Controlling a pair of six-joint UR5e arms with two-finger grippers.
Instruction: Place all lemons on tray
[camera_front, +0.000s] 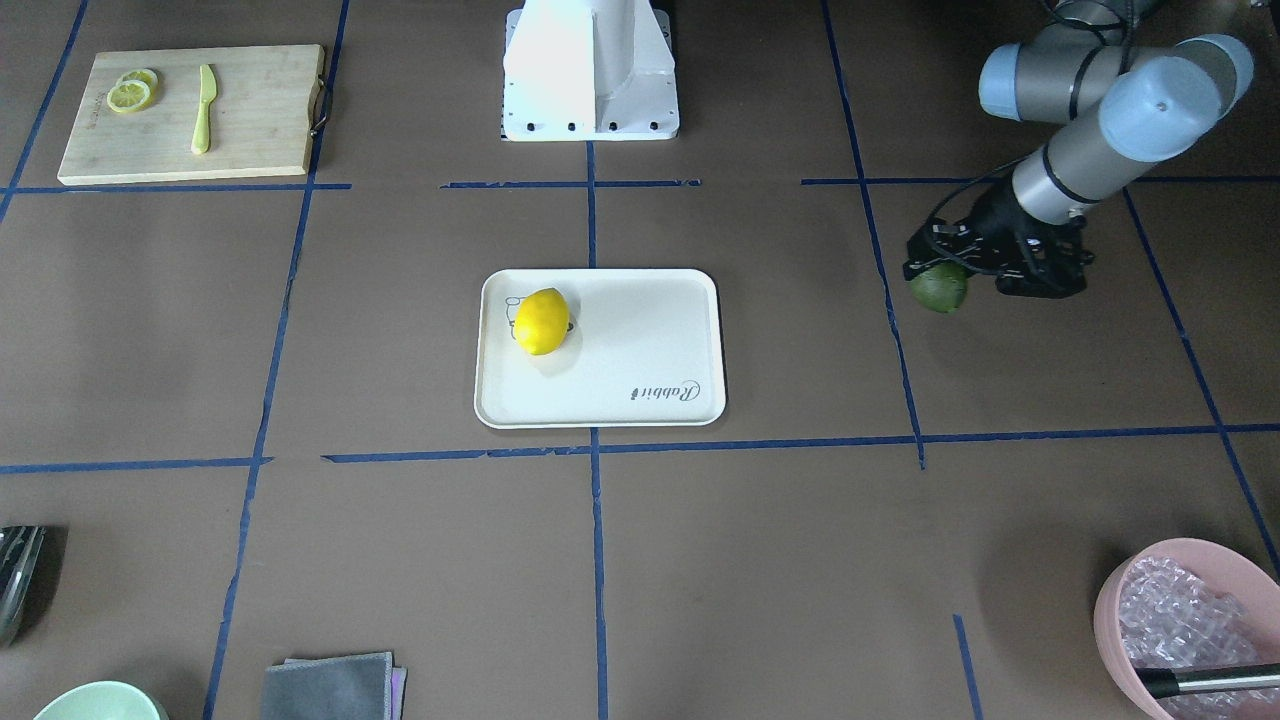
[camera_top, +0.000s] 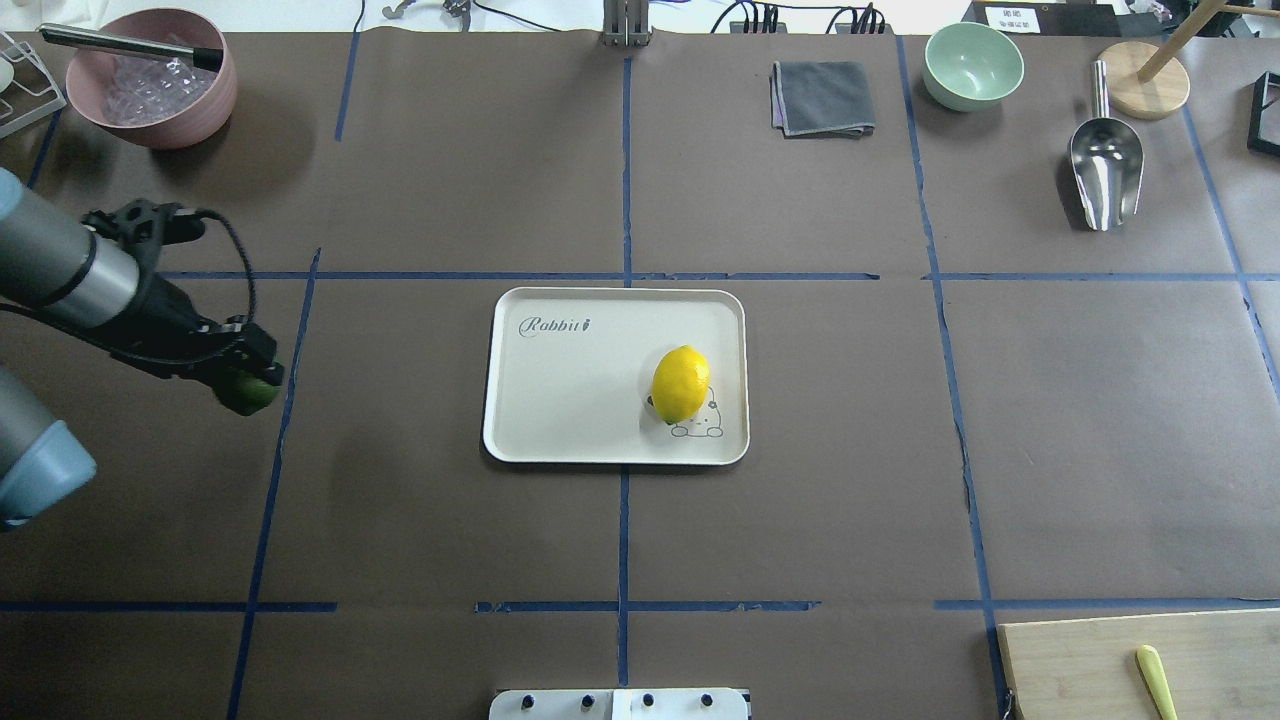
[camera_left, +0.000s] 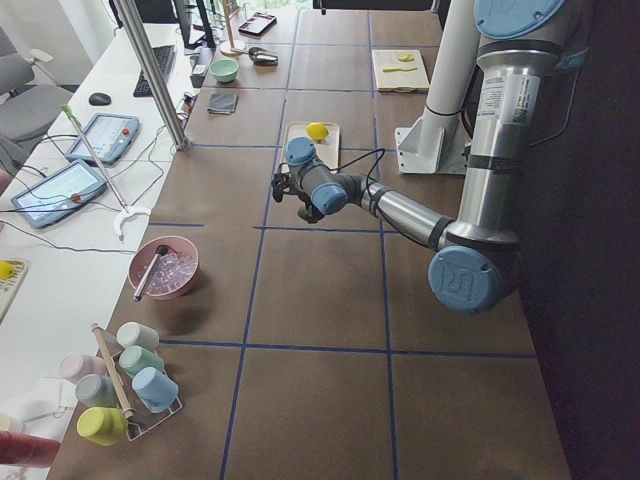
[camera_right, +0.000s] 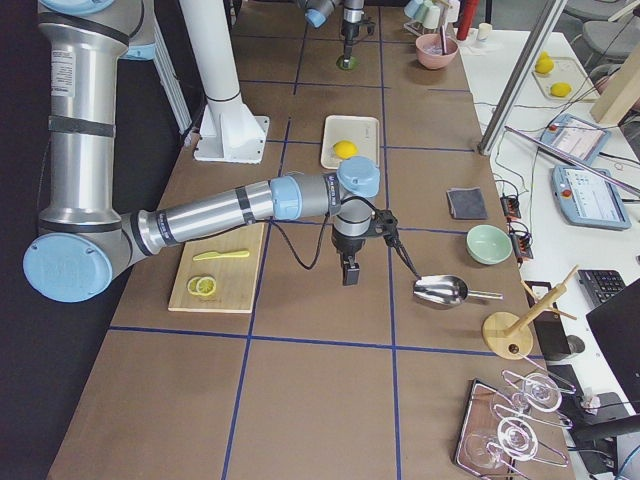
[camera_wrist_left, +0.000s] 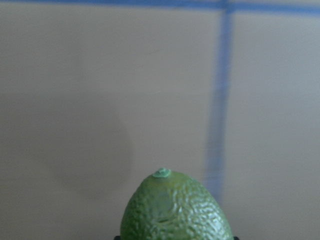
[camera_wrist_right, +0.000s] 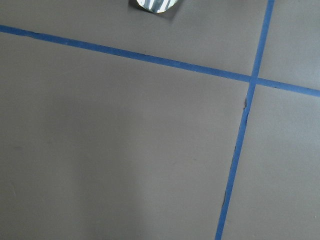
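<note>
A bright yellow lemon (camera_top: 681, 382) lies on the cream tray (camera_top: 580, 400), on its bear drawing; it also shows in the front view (camera_front: 541, 321). My left gripper (camera_top: 246, 386) is shut on the dark green lemon (camera_top: 252, 396) and holds it well above the table, well to the left of the tray. The left wrist view shows the green lemon's dimpled tip (camera_wrist_left: 175, 210) between the jaws. My right gripper (camera_right: 349, 272) points down over bare table near the metal scoop; I cannot tell whether it is open or shut.
A pink bowl (camera_top: 150, 85) with a tool in it stands at the far left. A grey cloth (camera_top: 822, 98), a green bowl (camera_top: 973, 65) and a metal scoop (camera_top: 1105, 165) are at the far right. A bamboo board (camera_front: 260, 115) holds lemon slices and a knife.
</note>
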